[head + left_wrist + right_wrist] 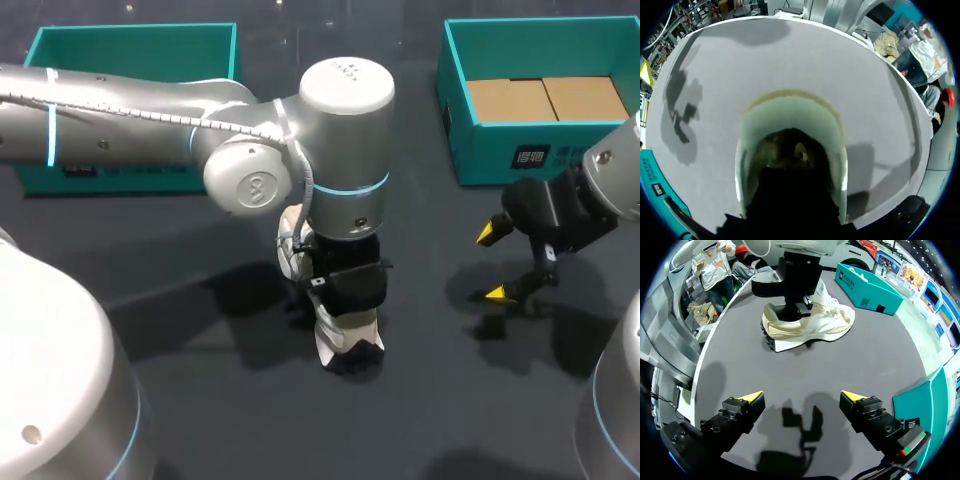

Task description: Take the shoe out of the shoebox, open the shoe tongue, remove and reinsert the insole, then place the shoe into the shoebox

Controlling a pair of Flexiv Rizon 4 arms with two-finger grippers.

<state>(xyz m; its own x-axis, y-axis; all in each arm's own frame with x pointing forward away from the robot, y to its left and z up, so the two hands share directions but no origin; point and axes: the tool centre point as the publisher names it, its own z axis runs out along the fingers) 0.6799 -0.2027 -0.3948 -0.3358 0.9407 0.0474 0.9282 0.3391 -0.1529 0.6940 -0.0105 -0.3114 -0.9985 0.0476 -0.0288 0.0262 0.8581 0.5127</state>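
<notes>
Right now the cream and white sneaker [350,335] [810,322] stands upright on its sole near the middle of the dark table [230,420], outside both boxes, with its toe end on the side of the empty teal box [130,50] [867,287] at the far left. The left arm [150,110] comes in from the left and bends straight down over the shoe. The left gripper [342,288] [790,295] reaches into the shoe's opening from above.

In the left wrist view the dark gripper body [790,200] fills the lower middle. The sneaker's pale rim [790,115] curves around it and the dim interior lies just ahead. The yellow tips are hidden inside, and this gripper is pressed together, but I cannot tell whether it grips anything.

The right gripper [492,265] [802,397] hangs above bare table, well apart from the sneaker and near the front wall of the teal box lined with cardboard [470,150] [922,405] at the far right. Its fingers [752,396] stand wide apart and nothing is between them.
</notes>
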